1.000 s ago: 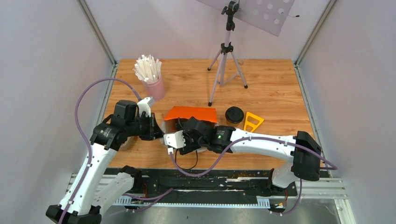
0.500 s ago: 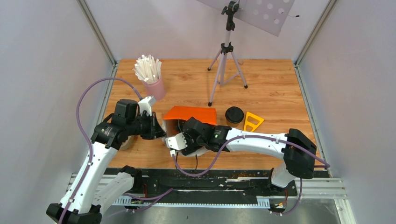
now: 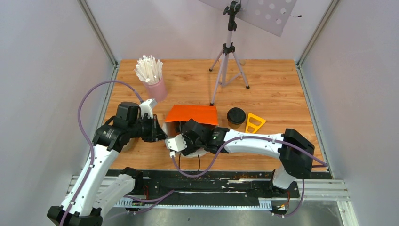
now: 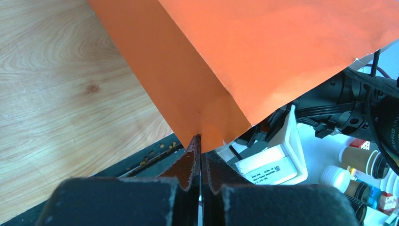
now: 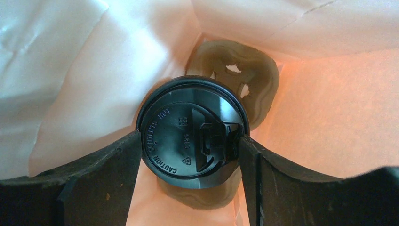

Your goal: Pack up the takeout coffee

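On the wooden table, the orange bag lies with its mouth toward the arms. The left gripper is pinched tight on a corner of the bag's edge, holding the mouth up. The right gripper reaches inside, its fingers spread wide and pressed against both sides of the lidded coffee cup, which sits over the pulp tray deep in the bag. The step in hand looks like seating the cup in a pocket. The next move likely calls for releasing it and backing out without tipping it.
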You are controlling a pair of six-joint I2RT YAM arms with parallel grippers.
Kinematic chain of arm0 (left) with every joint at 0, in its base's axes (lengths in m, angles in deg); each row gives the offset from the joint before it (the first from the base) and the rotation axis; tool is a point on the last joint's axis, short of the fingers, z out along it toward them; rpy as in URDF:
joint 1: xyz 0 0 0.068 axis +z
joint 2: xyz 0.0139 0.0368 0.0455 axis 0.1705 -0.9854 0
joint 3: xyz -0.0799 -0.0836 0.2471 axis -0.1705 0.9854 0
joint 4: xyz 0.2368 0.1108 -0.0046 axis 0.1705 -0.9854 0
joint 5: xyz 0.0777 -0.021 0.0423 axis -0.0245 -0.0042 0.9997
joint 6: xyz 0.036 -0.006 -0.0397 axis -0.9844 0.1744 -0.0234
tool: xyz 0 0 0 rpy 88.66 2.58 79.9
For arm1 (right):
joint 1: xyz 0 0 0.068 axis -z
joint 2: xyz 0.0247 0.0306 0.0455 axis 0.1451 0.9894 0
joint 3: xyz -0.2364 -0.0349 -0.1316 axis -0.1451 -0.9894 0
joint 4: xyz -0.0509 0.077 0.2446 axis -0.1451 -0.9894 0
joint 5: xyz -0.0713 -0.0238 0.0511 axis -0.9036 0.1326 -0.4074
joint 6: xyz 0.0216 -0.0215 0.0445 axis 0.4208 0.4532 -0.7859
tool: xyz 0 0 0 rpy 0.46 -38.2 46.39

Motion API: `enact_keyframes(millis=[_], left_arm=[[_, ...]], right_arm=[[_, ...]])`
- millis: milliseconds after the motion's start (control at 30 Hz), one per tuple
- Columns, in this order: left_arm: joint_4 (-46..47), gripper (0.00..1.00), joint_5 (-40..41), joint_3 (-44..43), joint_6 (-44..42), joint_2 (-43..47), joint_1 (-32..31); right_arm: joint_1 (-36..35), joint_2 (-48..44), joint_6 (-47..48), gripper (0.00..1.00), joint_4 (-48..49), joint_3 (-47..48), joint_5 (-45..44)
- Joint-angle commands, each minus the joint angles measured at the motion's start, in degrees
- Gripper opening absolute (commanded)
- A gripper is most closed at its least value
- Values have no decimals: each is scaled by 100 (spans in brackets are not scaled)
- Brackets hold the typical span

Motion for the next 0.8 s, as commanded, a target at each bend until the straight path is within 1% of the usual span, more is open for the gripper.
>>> enact_keyframes(millis=[0,133,267,333,533,633,767], left_arm=[[36,0,-186,-44,89,109,11],[44,0,-184,-34,91,97,11],[68,0,-196,-64,56,68,11],[69,1,-205,-85,32,31,6],[80,1,-209,-95,9,-31,11],[88,1,-209,-104,1,-48,11],[105,1,-229,-103,9,-75,11]], right_arm=[[47,151,4,71,99,111,-626],[-34,57,76,72,172,90,-1144],[-35,-30,80,72,185,-32,-1251],[-40,-125,9,72,126,-35,-1039],[-1,-351,-358,73,-486,252,62],[40,-375,-408,73,-502,213,343],[105,-259,-345,73,-329,151,381]])
